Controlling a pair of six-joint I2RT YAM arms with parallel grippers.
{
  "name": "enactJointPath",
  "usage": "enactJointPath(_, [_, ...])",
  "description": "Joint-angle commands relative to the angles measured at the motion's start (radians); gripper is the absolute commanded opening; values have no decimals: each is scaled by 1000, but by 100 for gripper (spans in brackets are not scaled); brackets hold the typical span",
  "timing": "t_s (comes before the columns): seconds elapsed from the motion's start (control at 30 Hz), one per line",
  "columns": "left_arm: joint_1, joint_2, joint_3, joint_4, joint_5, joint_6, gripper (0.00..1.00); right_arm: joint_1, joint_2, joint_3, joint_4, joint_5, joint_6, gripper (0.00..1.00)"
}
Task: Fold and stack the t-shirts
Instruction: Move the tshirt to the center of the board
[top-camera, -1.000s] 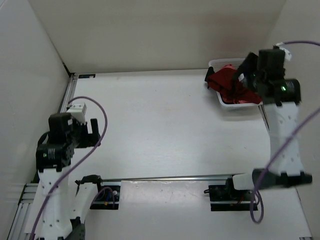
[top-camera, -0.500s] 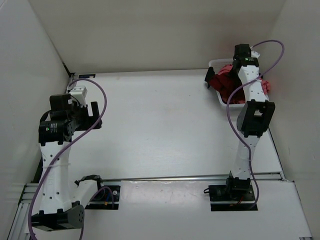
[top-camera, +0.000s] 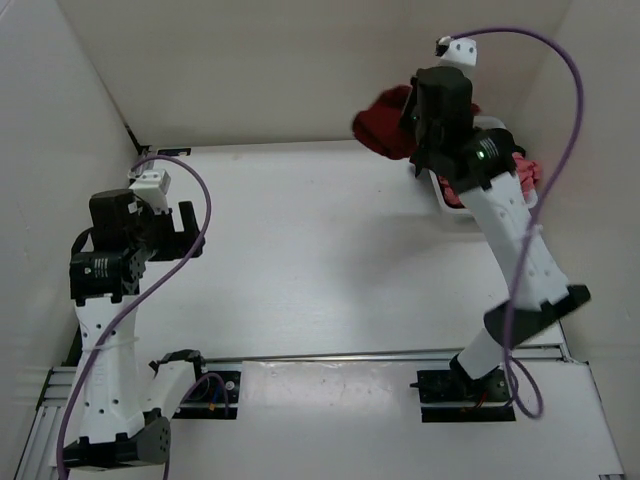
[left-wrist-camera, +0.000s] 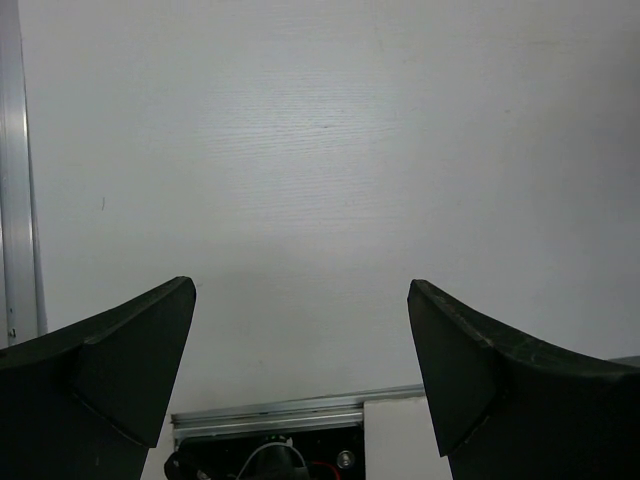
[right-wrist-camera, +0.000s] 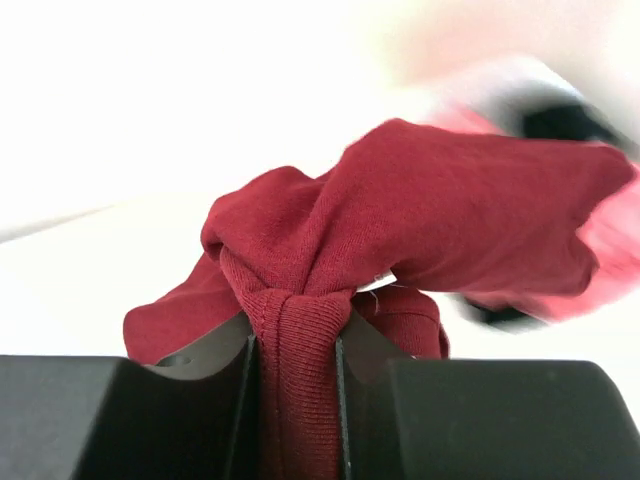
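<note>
Two pincers, two different states. My right pincer (right-wrist-camera: 295, 345) is pinching a bunched fold of the dark maroon t-shirt (right-wrist-camera: 430, 215). The cloth is squeezed between both fingers and hangs in the air above the far right corner of the surface (top-camera: 320, 260), just beside the white basket (top-camera: 447, 207). The salmon pink t-shirt (top-camera: 527, 172) shows at that basket, partly hidden behind my right arm. My left pincer (left-wrist-camera: 300, 290) is spread wide above the bare surface on the left side, well apart from the shirts, gripping nothing.
</note>
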Motion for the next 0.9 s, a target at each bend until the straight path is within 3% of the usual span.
enactJointPath(0.0, [3, -30, 52, 4, 69, 0, 100, 185, -199, 3, 176, 166, -34, 0])
enactJointPath(0.13, [3, -30, 113, 13, 95, 0, 100, 370, -224, -21, 187, 166, 108, 0])
enactJointPath(0.37, [3, 10, 185, 13, 95, 0, 100, 516, -167, -213, 178, 94, 487, 0])
enactJointPath(0.4, [3, 20, 185, 13, 95, 0, 100, 516, -156, -245, 141, 74, 604, 0])
enactJointPath(0.53, [3, 39, 194, 13, 95, 0, 100, 527, -89, -347, 128, -113, 760, 20])
enactJointPath(0.57, [3, 51, 185, 4, 95, 0, 100, 527, -70, -357, 128, -151, 761, 47])
enactJointPath(0.6, [3, 68, 185, 4, 95, 0, 100, 527, -28, -347, 128, -188, 761, 65])
enactJointPath(0.67, [3, 94, 176, -28, 95, 0, 100, 501, 22, -286, 89, -275, 687, 88])
enactJointPath(0.77, [-30, 163, 176, -70, 83, 0, 100, 437, 76, -151, -45, -276, 609, 90])
enactJointPath(0.87, [-76, 221, 176, -104, 58, 0, 100, 337, 33, -231, -54, -338, 511, 90])
